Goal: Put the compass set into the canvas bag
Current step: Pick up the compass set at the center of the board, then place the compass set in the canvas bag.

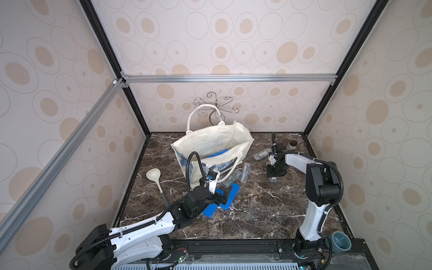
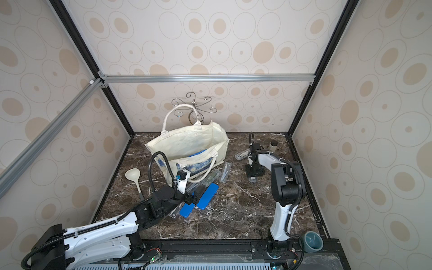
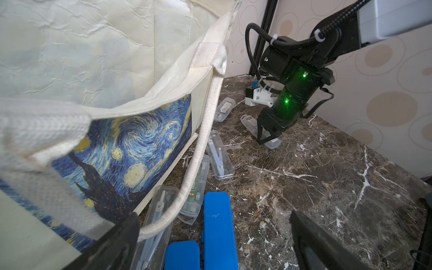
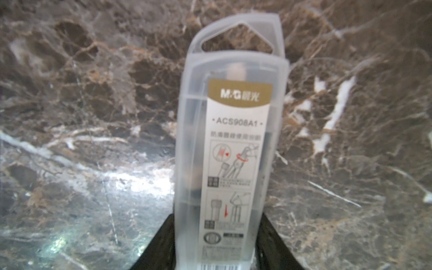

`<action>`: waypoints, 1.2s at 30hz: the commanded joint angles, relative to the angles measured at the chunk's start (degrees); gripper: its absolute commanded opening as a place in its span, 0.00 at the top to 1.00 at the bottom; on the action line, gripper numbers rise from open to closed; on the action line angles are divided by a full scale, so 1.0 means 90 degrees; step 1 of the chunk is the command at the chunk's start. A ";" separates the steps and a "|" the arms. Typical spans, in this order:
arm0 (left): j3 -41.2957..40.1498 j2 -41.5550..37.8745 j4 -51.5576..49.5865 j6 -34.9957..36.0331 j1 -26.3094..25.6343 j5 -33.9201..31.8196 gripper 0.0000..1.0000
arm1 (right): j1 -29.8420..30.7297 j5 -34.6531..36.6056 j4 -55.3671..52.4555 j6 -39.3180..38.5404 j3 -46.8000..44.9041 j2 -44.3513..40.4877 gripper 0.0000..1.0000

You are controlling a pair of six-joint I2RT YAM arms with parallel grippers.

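A clear plastic compass set (image 4: pixel 230 149) with a printed label lies on the marble table, right of the bag. My right gripper (image 4: pixel 217 245) is shut on its near end, a black finger (image 4: pixel 161 243) pressed against each long side. In both top views this gripper (image 1: pixel 275 174) (image 2: pixel 253 174) points straight down at the table. The canvas bag (image 1: pixel 210 140) (image 2: pixel 187 142) stands open at the back middle, its starry-night print (image 3: pixel 131 145) facing the front. My left gripper (image 3: pixel 214 222) hangs open in front of the bag, over two blue cases (image 3: pixel 218 224), holding nothing.
More clear compass cases (image 1: pixel 246 171) (image 1: pixel 260 154) lie between the bag and the right arm. A blue case (image 1: pixel 217 154) lies inside the bag. A cream ladle (image 1: pixel 154 175) rests at left, a small jar (image 1: pixel 292 145) at back right, and a wire hook stand (image 1: pixel 215 105) behind the bag.
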 commanded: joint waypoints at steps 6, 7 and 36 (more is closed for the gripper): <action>-0.0018 -0.0089 0.0076 0.0071 0.0049 -0.0221 0.00 | 0.0140 -0.0374 0.0039 -0.0155 -0.0163 -0.1081 0.53; -0.0022 -0.0102 0.0076 0.0074 0.0050 -0.0240 0.00 | 0.0191 -0.0366 0.0015 -0.0181 -0.0146 -0.1211 0.53; -0.1157 -0.1594 0.1468 0.0173 0.0206 -0.0822 0.00 | 0.3422 -0.0821 -0.0867 -0.2583 0.4110 -0.0967 0.49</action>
